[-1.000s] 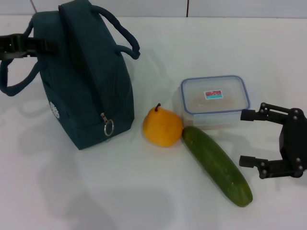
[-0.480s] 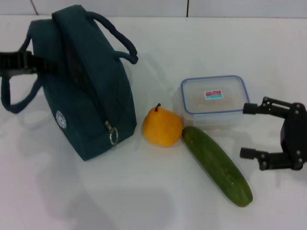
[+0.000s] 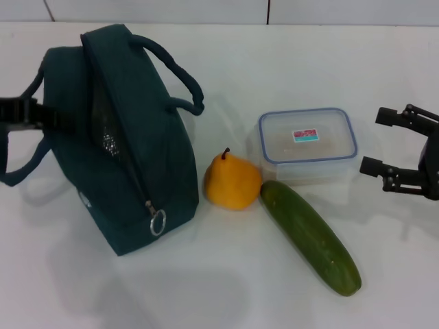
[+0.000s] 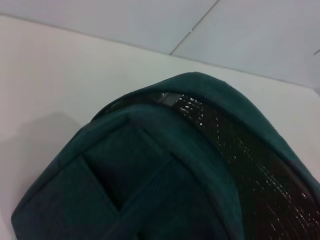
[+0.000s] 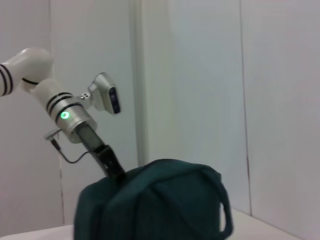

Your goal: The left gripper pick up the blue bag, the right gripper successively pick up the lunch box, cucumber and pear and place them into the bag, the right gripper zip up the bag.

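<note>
Gripping the blue bag (image 3: 123,144) by its left side, the left gripper (image 3: 27,113) has its fingers clenched on the fabric; the bag stands on the white tabletop (image 3: 226,288), zip partly open; the pear (image 3: 232,181) touches the cucumber (image 3: 310,236); the lunch box (image 3: 307,142) sits just behind; the right gripper (image 3: 384,142) hovers beside it, fingers spread apart.

No legible text, even on the lunch box (image 3: 308,144) sticker (image 3: 305,136).
</note>
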Robot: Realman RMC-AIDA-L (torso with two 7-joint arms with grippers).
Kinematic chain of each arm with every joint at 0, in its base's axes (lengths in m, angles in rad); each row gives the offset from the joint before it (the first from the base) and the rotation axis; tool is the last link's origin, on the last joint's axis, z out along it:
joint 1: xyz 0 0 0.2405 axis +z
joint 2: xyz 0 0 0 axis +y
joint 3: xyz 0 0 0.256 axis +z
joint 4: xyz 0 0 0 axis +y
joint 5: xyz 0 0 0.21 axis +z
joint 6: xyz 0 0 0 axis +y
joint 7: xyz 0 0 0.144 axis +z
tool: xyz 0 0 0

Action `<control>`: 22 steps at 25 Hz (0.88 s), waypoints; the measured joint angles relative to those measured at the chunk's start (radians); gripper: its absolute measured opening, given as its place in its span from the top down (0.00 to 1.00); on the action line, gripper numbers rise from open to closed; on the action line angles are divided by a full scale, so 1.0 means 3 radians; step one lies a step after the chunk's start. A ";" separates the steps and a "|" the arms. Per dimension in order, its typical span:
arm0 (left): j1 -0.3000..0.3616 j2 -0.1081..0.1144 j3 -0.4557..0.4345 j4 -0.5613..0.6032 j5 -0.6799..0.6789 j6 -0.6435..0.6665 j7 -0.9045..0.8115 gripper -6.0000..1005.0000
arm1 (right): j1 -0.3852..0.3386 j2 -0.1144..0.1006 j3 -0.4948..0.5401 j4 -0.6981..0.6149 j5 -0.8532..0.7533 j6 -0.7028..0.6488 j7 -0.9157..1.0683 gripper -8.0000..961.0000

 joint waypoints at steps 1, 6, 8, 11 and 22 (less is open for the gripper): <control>0.0006 0.0005 0.0000 0.0000 0.0001 0.0029 0.0000 0.95 | -0.0003 0.0000 0.0003 0.0000 0.0014 0.0041 0.0023 0.16; 0.0063 -0.0015 0.0025 0.0110 0.0002 0.0185 0.0001 0.95 | -0.0019 -0.0002 0.0009 0.0026 0.0189 0.0410 0.0296 0.16; 0.0078 -0.0041 0.0043 0.0182 -0.0003 0.0202 -0.0017 0.95 | -0.0013 -0.0008 0.0010 0.0053 0.0251 0.0592 0.0447 0.17; 0.0073 -0.0075 0.0050 0.0241 -0.0023 0.0212 -0.0044 0.95 | 0.0006 -0.0013 0.0013 0.0089 0.0318 0.0854 0.0694 0.17; -0.0028 -0.0146 0.0100 0.0254 -0.0033 0.0222 -0.0105 0.95 | 0.0357 -0.0007 -0.0003 0.0786 0.0429 0.1550 0.1250 0.17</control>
